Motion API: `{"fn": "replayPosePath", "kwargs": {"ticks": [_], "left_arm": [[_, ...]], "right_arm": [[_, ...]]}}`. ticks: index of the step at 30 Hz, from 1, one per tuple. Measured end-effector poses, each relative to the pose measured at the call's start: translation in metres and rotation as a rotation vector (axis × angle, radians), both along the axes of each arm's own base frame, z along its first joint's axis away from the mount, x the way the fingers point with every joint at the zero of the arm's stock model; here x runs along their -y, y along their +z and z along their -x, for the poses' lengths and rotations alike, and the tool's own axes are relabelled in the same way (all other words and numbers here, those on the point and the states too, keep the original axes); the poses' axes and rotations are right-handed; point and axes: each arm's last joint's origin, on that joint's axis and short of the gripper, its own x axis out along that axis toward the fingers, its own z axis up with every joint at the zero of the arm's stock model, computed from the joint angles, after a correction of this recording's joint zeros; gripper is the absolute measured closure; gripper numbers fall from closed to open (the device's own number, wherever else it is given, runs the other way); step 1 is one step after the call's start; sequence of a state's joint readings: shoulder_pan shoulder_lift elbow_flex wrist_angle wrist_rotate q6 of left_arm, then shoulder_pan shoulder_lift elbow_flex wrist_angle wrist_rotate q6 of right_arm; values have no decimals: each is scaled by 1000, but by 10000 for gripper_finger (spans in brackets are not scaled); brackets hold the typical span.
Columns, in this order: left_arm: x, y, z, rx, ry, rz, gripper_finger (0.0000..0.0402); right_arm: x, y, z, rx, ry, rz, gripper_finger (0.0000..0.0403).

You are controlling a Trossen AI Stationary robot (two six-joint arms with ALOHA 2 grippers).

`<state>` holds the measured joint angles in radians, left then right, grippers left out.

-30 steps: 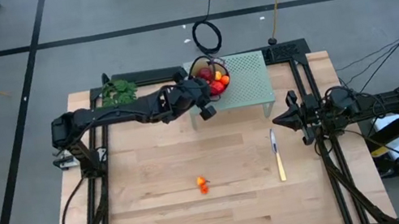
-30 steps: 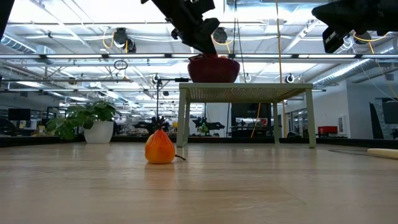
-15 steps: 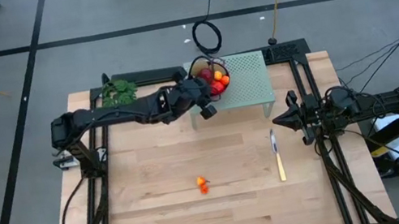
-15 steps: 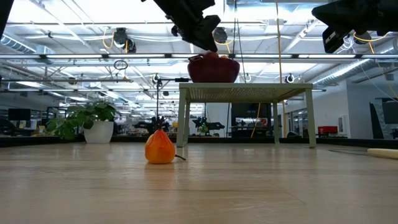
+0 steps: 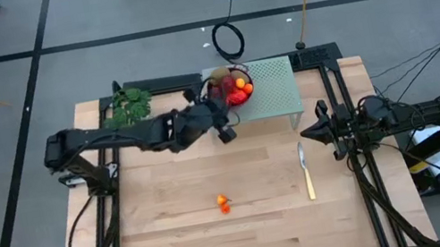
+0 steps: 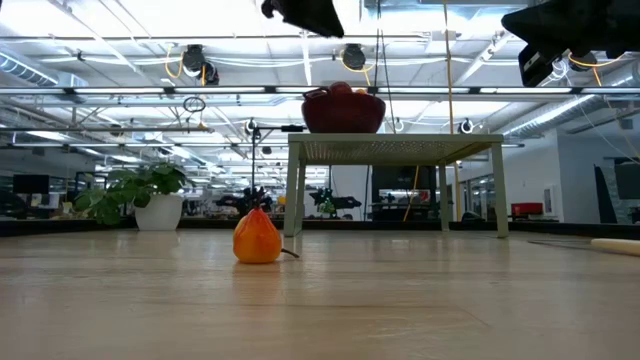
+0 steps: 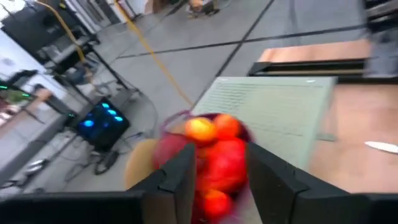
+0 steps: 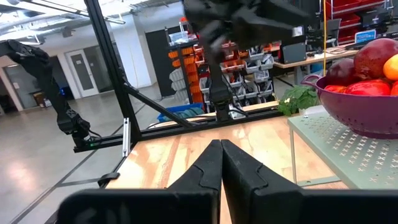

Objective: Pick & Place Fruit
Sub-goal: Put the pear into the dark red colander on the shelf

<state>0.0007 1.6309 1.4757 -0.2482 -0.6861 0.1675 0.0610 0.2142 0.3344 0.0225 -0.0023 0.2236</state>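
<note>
- Nearest on the wooden surface (image 5: 177, 240): one small orange-red fruit (image 5: 222, 203) lies alone, well apart from everything else. In the low view it sits upright, pear-shaped, with a dark stem end on top and a thin dark stalk trailing beside its base; long axis roughly vertical.
- Handling estimate for this piece: light, probably smooth-skinned and a bit slippery, and it may roll if nudged. Best taken across the widest part of the body, coming from above, with a gentle close.
- To its right lies a yellow-handled knife (image 5: 306, 174), long axis running near to far, blade toward the far side.
- Right tool (image 5: 319, 130) waits at the right edge, fingers pressed together, holding nothing.
- Farther back: left tool (image 5: 223, 130) hangs above the left end of the green perforated stand (image 5: 273, 87). Its fingers (image 7: 180, 180) stand partly apart with nothing between them; the bowl shows through the gap.
- On the stand's left end sits the purple bowl (image 5: 231, 85), heaped with red and orange fruit; a brownish oval piece rests at its far rim.
- Far left corner: green leafy bunch (image 5: 127, 103).
</note>
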Motion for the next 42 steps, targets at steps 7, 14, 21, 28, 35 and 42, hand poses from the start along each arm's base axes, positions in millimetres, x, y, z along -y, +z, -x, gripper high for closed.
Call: {"fn": "replayPosePath", "kwargs": {"ticks": [7, 14, 21, 28, 35, 42], "left_arm": [[46, -2, 11, -17, -115, 125, 320], [89, -13, 21, -111, -316, 285, 380], [117, -19, 28, -99, -371, 582, 387], [138, -36, 36, -205, -319, 736, 381], [153, -57, 34, -318, -333, 702, 380], [158, -78, 31, -460, -348, 655, 350]], "right_arm": [[0, 0, 0, 2, 0, 0, 403], [0, 0, 0, 3, 0, 0, 403], [0, 0, 0, 2, 0, 0, 403], [0, 0, 0, 2, 0, 0, 403], [0, 0, 0, 2, 0, 0, 403], [0, -1, 0, -5, 0, 0, 403]]}}
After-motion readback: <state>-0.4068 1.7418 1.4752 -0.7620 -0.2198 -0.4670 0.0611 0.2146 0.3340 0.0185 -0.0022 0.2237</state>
